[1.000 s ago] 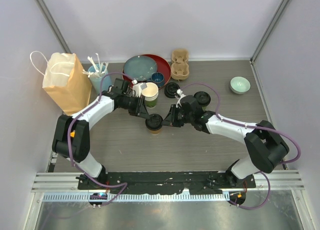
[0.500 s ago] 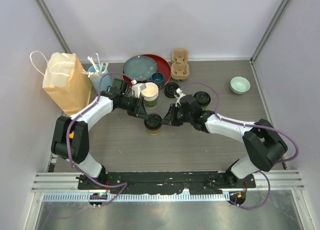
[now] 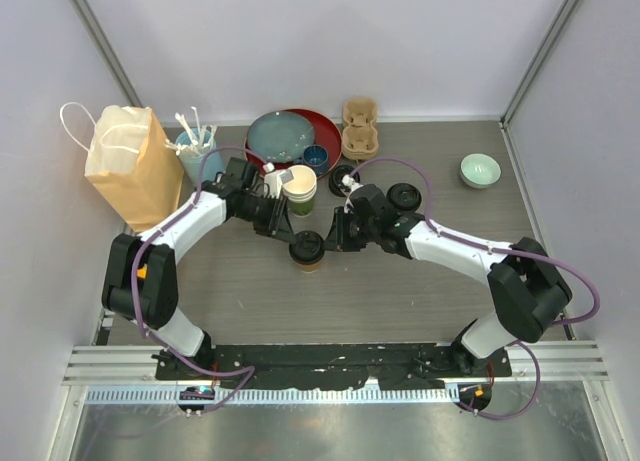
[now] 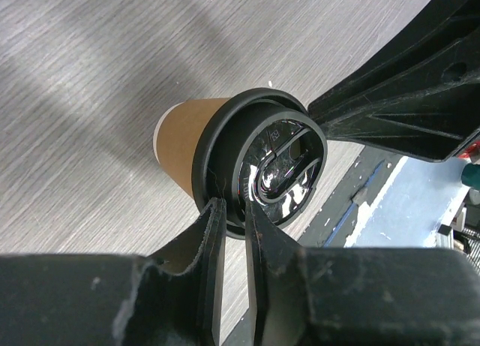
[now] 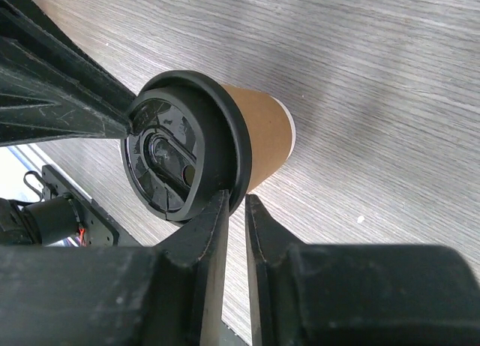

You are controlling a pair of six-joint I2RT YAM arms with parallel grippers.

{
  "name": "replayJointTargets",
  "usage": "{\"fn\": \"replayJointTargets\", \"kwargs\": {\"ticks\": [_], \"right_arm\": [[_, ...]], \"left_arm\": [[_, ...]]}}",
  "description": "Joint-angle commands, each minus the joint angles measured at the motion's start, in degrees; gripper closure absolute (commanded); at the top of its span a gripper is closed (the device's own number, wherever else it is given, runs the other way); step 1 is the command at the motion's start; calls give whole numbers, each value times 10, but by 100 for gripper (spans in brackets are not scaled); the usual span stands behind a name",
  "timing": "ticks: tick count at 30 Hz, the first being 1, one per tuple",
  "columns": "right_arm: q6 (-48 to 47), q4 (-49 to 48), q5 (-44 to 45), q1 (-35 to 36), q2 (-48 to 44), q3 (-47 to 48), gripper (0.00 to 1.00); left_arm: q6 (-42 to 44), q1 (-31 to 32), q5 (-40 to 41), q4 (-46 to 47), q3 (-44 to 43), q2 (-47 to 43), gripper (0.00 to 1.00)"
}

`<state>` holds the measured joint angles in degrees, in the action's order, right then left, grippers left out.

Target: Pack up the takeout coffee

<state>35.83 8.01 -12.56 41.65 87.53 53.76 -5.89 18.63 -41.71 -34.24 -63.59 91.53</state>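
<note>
Brown-sided cup (image 3: 310, 257) with its black lid (image 3: 307, 245) on stands upright on the worktop (image 3: 400, 291), long axis vertical, mouth up. The left fingers (image 4: 210, 241) touch the lid's rim from the cup's left and the right fingers (image 5: 210, 233) from its right, equally near. Both pairs are almost closed with the rim between their fingers. Any press should likely run straight down that axis.

I can read no text, label, brand or number anywhere here. The lid (image 4: 279, 162) has small raised marks moulded into its top, and both my wrist cameras see them. They are too glossy and blurred to make out as letters or figures.
</note>
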Motion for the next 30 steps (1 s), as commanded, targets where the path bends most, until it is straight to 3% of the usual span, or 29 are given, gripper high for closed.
{"fn": "replayJointTargets", "kwargs": {"ticks": [1,14,20,22,25,30], "right_arm": [[-32,31,2,3,-2,32,78],[-56,88,54,3,-13,83,74],[-67,159,151,11,-29,133,62],[-69,197,191,40,-31,166,52],[-58,248,246,71,-16,201,48],[-42,284,270,105,28,234,49]], "left_arm": [[-6,5,-23,-22,-21,-16,80],[-9,-5,-24,-34,-40,-36,75],[-9,-24,-24,-50,-57,-44,70],[-9,-31,0,-58,-65,-52,63],[-5,-47,22,-64,-67,-67,55],[2,-56,26,-69,-61,-80,53]]}}
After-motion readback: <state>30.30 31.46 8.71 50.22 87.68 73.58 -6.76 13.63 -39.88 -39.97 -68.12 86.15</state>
